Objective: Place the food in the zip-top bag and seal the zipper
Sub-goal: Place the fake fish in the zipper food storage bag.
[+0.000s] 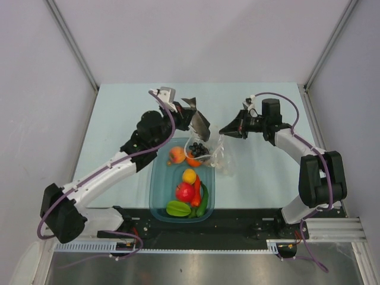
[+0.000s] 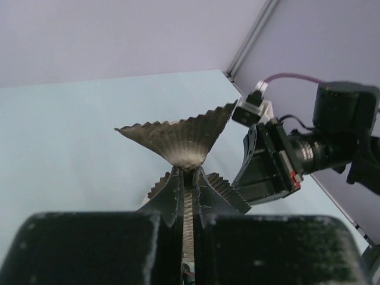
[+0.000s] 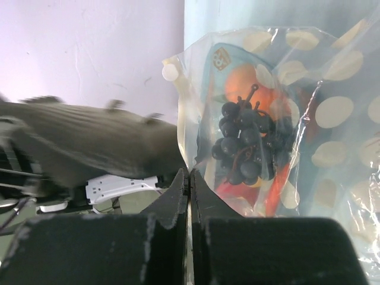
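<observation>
- From above: the left gripper [image 1: 191, 119] is clamped on one grey fish [image 1: 200, 123], held in the air over the far end of the tub [image 1: 155, 196].
- The right gripper [image 1: 224, 132] is pinched shut on the edge of one clear bag [image 1: 218, 155]. The bag hangs at the tub's far right corner and droops onto the table [image 1: 119, 119].
- One bunch of black grapes [image 1: 198, 148] looks to be in the tub still, seen through the bag.
- In the tub I count seven other loose pieces: one peach [image 1: 176, 155], one orange [image 1: 193, 161], one lemon [image 1: 189, 176], one red fruit [image 1: 184, 192], one red pepper [image 1: 197, 189], one green pepper [image 1: 204, 202] and one starfruit [image 1: 178, 208].
- Left wrist camera: the fingers are closed tight on the fish's narrow waist, with the fanned tail pointing up. The right arm's gripper sits just beyond it.
- To my eye that grip is secure. The fish should go into the bag body first, and be let go only once most of it is past the mouth.
- Right wrist camera: the jaws are together on a thin fold of plastic, with the fish close by on the left.
- I'd want the right side to keep the mouth lifted and turned toward the fish, because a slack film could fold shut.
- I cannot make out the zipper strip clearly enough to say how wide the mouth gapes.
</observation>
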Controlling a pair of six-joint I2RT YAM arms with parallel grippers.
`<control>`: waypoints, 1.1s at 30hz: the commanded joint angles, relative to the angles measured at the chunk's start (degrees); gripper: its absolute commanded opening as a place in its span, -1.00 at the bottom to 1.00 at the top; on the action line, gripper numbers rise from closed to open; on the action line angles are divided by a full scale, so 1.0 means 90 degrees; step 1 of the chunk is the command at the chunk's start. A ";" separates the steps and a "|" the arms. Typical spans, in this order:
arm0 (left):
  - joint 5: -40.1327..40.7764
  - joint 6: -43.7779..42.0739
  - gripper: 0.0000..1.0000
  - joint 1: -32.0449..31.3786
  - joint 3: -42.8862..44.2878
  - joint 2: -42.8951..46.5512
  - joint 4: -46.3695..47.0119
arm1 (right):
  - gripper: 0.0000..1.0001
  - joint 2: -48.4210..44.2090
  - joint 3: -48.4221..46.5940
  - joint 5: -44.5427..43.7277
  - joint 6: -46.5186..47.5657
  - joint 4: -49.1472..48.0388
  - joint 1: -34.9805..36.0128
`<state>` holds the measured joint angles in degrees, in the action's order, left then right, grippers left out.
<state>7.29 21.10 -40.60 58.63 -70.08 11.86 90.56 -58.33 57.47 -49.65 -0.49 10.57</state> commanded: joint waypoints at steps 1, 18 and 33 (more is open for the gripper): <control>-0.0029 0.0106 -0.99 -0.0263 -0.0664 -0.0308 0.1891 | -1.00 -0.0033 -0.0248 0.0215 -0.0313 -0.0511 -0.0100; -0.1795 -0.2482 -0.15 -0.0335 -0.0939 -0.0416 -0.0367 | -1.00 -0.0024 -0.0414 0.0519 -0.0811 -0.1000 -0.0354; -0.3231 -0.0023 0.05 0.1190 -0.0656 -0.0794 -0.2030 | -1.00 -0.0043 -0.0345 0.0587 -0.0988 -0.1303 -0.0325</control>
<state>-18.59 12.49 -30.68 49.32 -73.30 -4.60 90.56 -59.51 61.34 -58.08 -9.26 7.75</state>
